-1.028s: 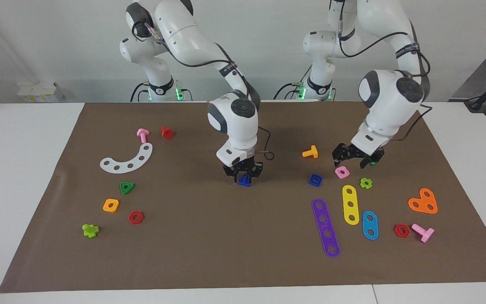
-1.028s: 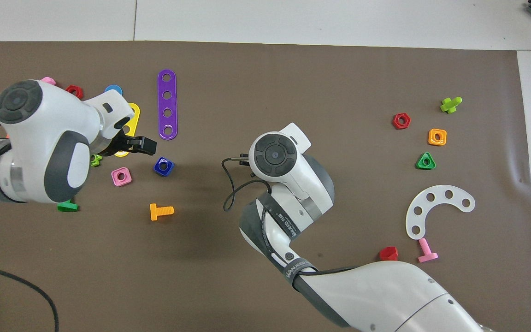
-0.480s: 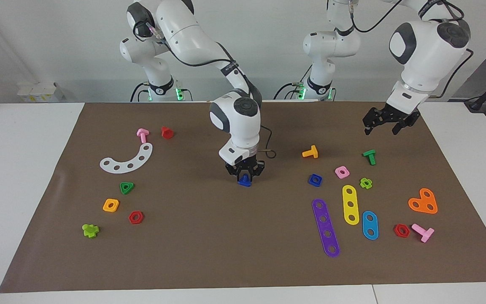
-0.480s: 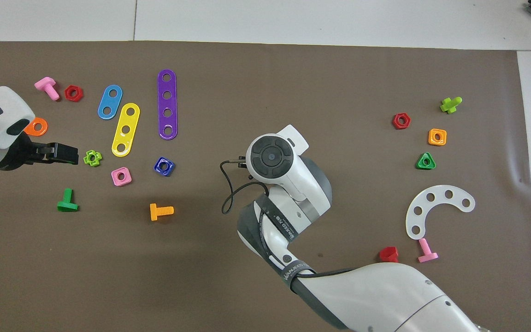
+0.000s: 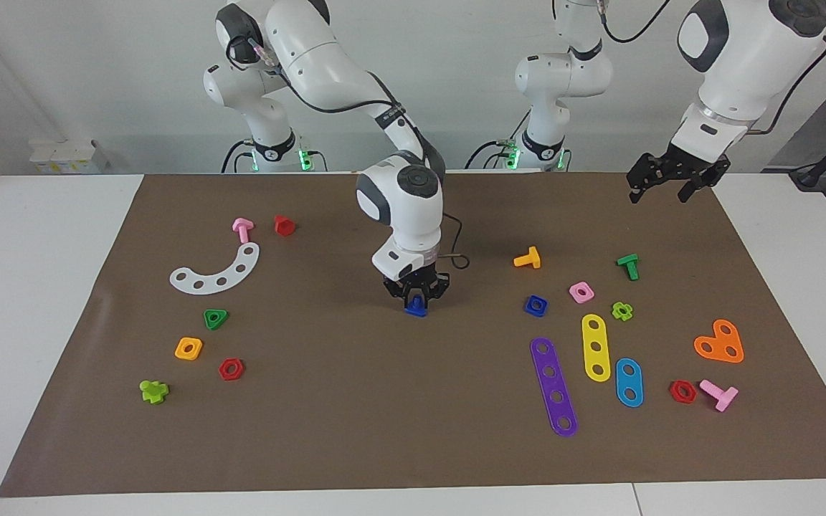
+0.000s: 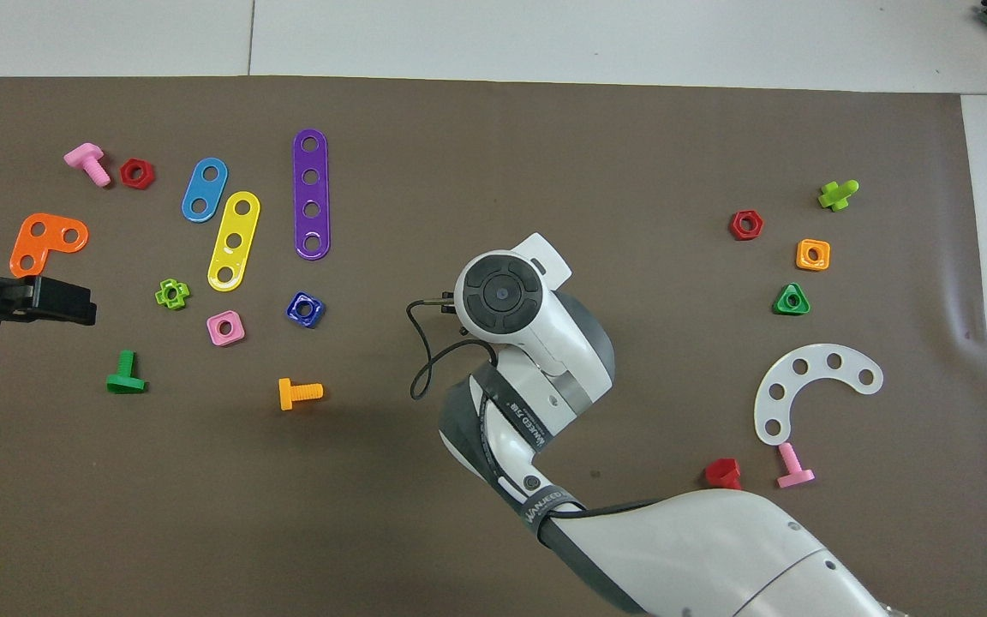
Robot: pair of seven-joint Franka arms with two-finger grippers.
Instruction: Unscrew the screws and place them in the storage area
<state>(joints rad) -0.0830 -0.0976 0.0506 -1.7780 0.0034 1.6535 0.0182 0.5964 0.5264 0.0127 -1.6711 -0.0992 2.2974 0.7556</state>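
In the facing view, the dark-blue screw with its triangular head sits low at the middle of the brown mat. My right gripper points straight down and is part open around it, still closing. In the overhead view the right arm's wrist hides both. The matching dark-blue square nut lies loose on the mat toward the left arm's end. My left gripper hangs high in the air over the left arm's end of the mat, open and holding nothing.
Around the blue nut lie an orange bolt, a pink nut, a green bolt and purple, yellow and blue strips. A white curved plate and several nuts lie toward the right arm's end.
My left gripper has risen from above the pink nut and drawn back toward its own end, uncovering the green bolt. My right gripper has closed further around the blue screw in place.
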